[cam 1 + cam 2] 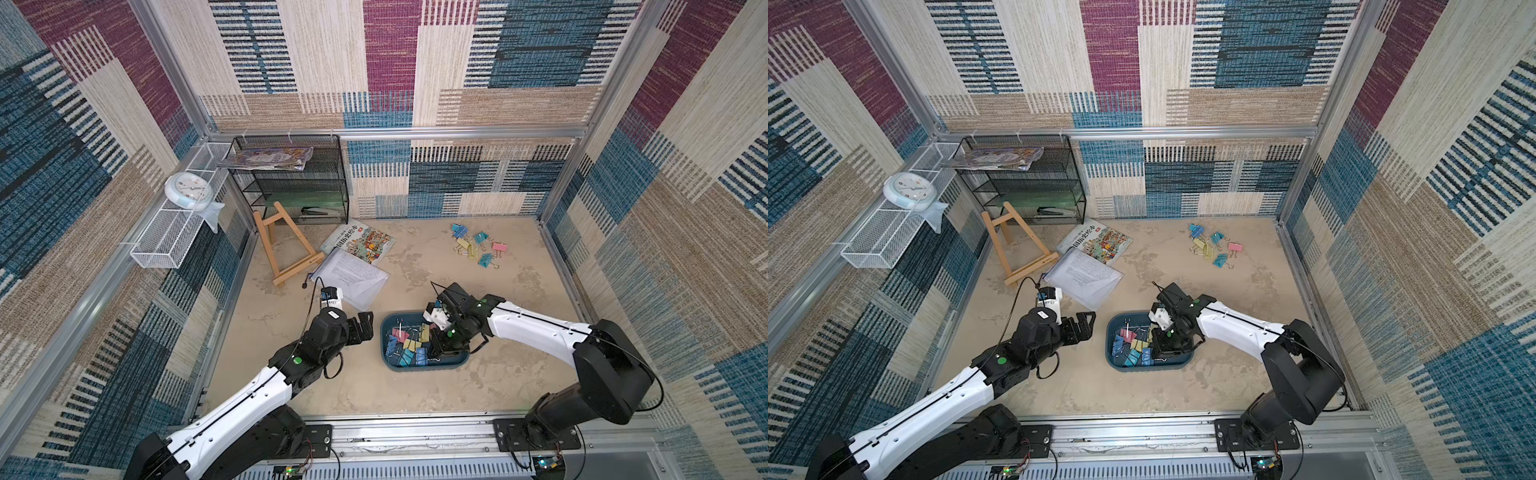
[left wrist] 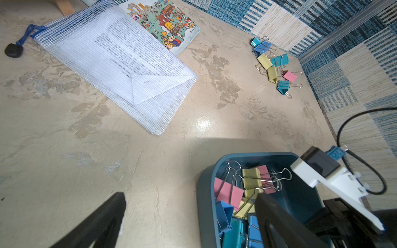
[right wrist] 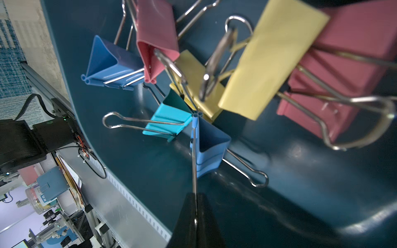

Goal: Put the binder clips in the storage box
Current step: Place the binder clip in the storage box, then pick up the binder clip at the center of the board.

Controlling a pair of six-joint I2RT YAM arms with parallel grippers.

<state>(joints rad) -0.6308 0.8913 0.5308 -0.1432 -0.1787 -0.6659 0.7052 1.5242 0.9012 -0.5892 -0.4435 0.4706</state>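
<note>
The dark teal storage box sits on the table in front of the right arm, with several pastel binder clips piled inside. My right gripper reaches down into the box. It is shut on the silver wire handle of a blue binder clip, which rests on the box floor. Several more binder clips lie loose on the table at the far right. My left gripper stands open and empty just left of the box.
A white mesh document pouch and a picture book lie left of centre. Behind them stand a wooden easel and a black mesh rack. A white wire tray with a clock hangs on the left wall.
</note>
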